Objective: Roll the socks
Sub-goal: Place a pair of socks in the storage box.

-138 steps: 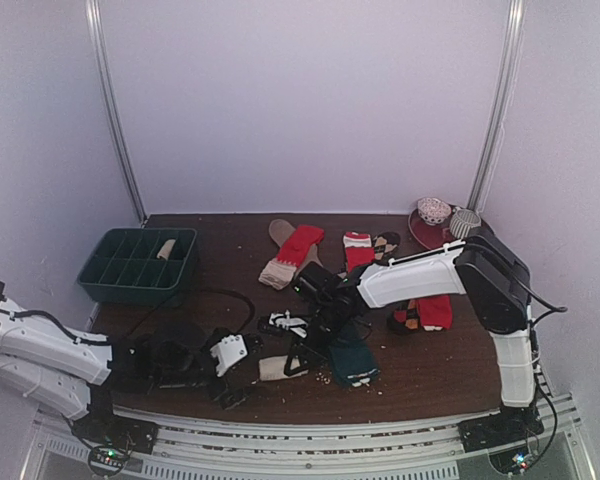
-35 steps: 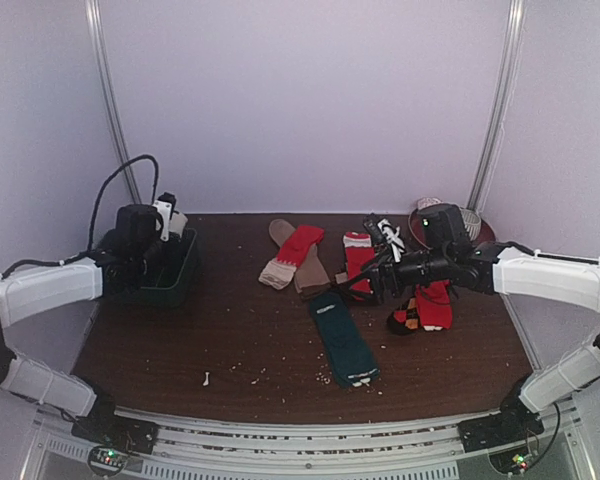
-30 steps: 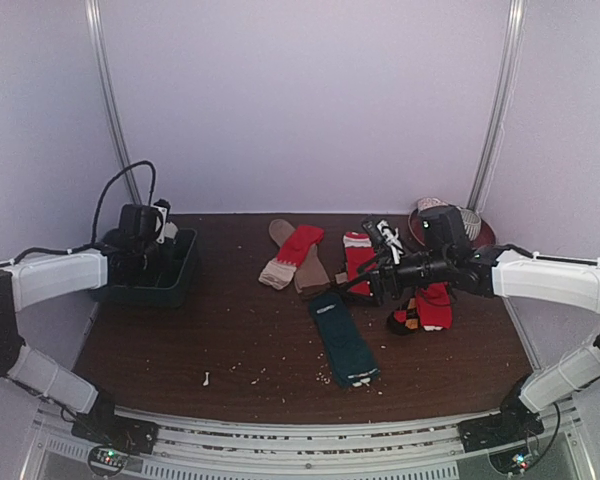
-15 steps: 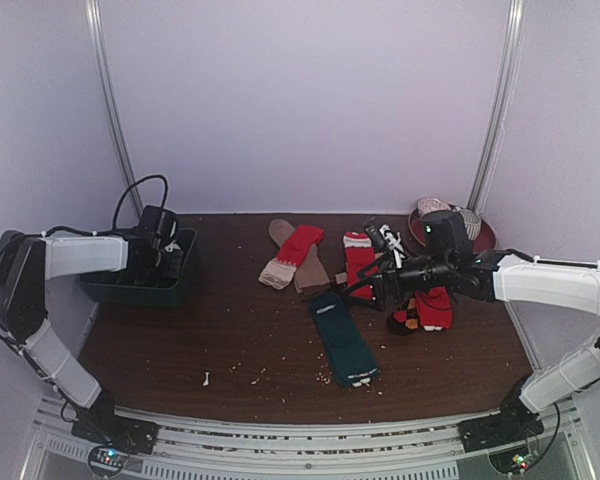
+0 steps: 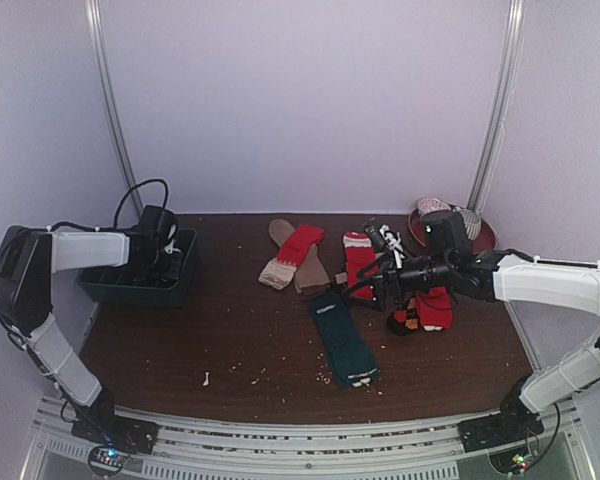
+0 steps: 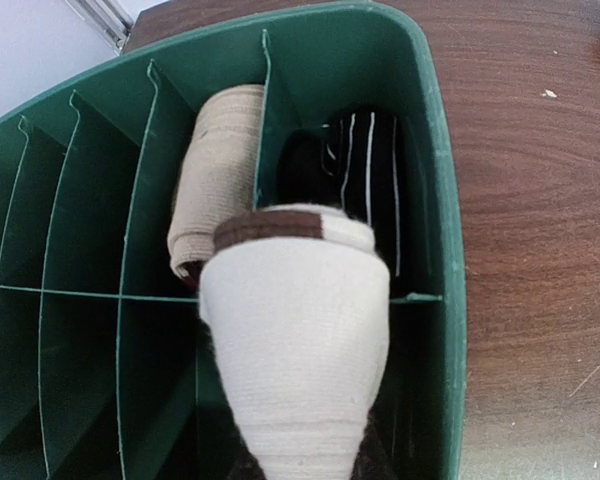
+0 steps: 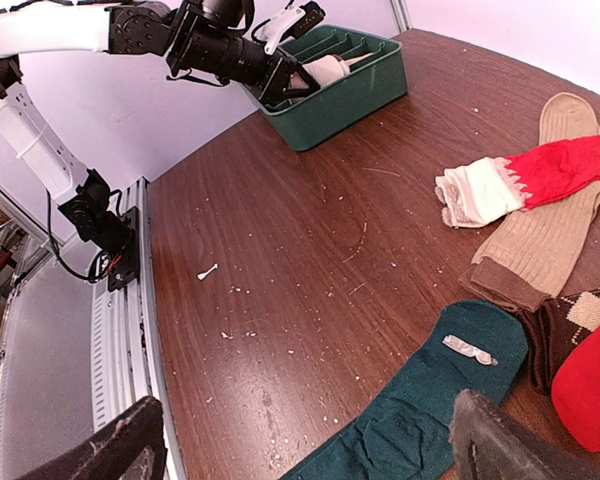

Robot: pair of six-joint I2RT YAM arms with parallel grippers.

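**Item 1. Left jaws.** Closed round a cream rolled sock bundle with a brown band (image 6: 295, 340), held low over a dark green plastic compartment tray (image 6: 435, 150). The bundle juts out ahead of the jaws and sits across the partition walls, not centred on any one cell.

**Item 2. Tray contents, just beyond that bundle.** A beige ribbed sock roll (image 6: 215, 180) fills one cell. A black sock with thin white stripes (image 6: 365, 170) fills the next, against the tray's outer wall.

**Item 3. Right jaws.** Spread wide, holding nothing, hovering above the brown wooden tabletop (image 5: 230, 330).

**Item 4. Beneath the right jaws.** A dark teal flat sock (image 7: 420, 400), unrolled, with one end lying between the two fingers.

**Item 5. Beyond the right jaws.** A red sock with a pale zigzag cuff (image 7: 520, 180) lies across a long tan ribbed sock (image 7: 540, 235). A brown argyle sock (image 7: 580, 315) lies just beside them. All are flat and none is rolled.

**Hazards, as judged:**
- If let go where it hangs, the cream bundle may perch on a partition or land on an occupied cell, because it is over the walls rather than a free cell.
- The roll may spring loose on release, as nothing but the grip appears to bind it.
- The right jaws may pinch only the top layer of the teal sock, or drag it into its neighbours.
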